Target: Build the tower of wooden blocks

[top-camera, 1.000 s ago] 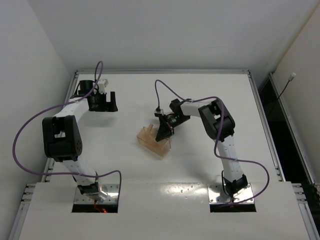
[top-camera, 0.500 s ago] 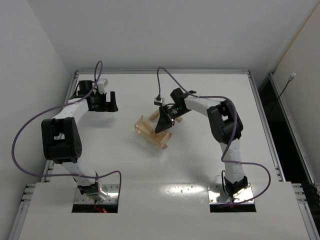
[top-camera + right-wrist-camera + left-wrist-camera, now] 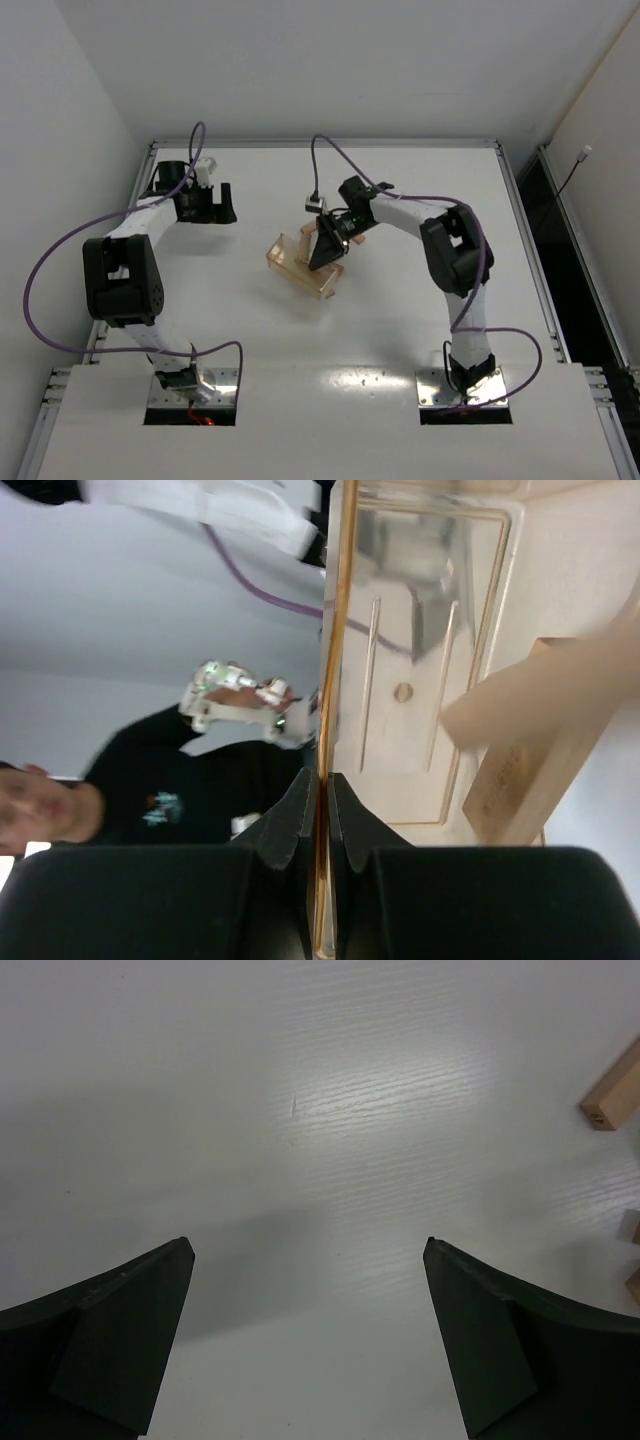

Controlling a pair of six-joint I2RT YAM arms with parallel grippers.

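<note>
My right gripper [image 3: 320,775] is shut on the thin rim of a translucent orange tray [image 3: 420,660], which it holds tilted above the table. In the right wrist view, tan wood blocks [image 3: 540,740] lie against the tray's right side. From above, the tray [image 3: 292,262] hangs at the table's middle under the right gripper [image 3: 326,250]. My left gripper [image 3: 308,1245] is open over bare table at the far left [image 3: 205,212], with nothing between its fingers. Loose wood blocks [image 3: 612,1098] show at the right edge of its view. No tower is in view.
The white table [image 3: 400,330] has a raised rail round it, and walls stand close on the left and at the back. A purple cable [image 3: 330,170] loops over the right arm. A person in black [image 3: 150,800] shows through the right wrist view.
The right arm has lifted the orange tray higher above the table, still gripping its rim. The left arm has not moved.
</note>
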